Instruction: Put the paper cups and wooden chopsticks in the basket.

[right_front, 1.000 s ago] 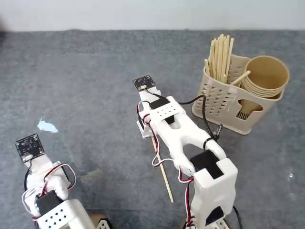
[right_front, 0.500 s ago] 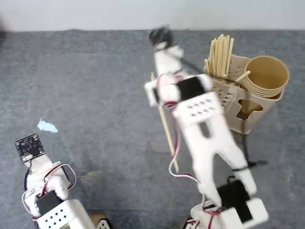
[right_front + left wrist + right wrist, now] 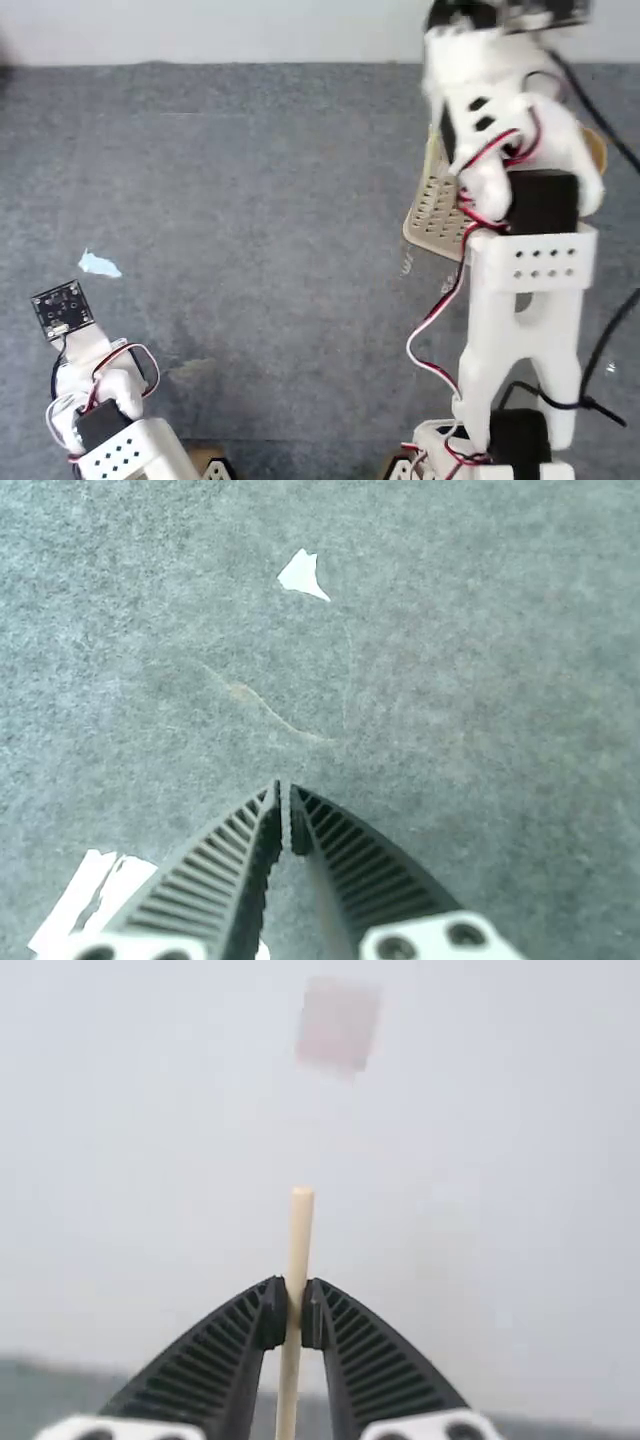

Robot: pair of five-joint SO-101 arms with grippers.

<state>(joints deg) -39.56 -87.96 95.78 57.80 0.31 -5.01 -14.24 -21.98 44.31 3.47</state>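
Right gripper clamps one wooden chopstick.
Probably light, stiff and smooth; pinched just behind its tip, it may pivot. Left gripper closed, empty.

Looks like robot lab or test bench. Grey felt mat over table, plain white wall behind. Two white plastic robot arms, big one with bare red wires. Small bare camera board on other arm.

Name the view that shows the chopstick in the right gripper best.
Right wrist view: the chopstick sits clamped in the right gripper, tip clear. High view: the arm, raised over the basket, hides it. Left wrist view faces the table.
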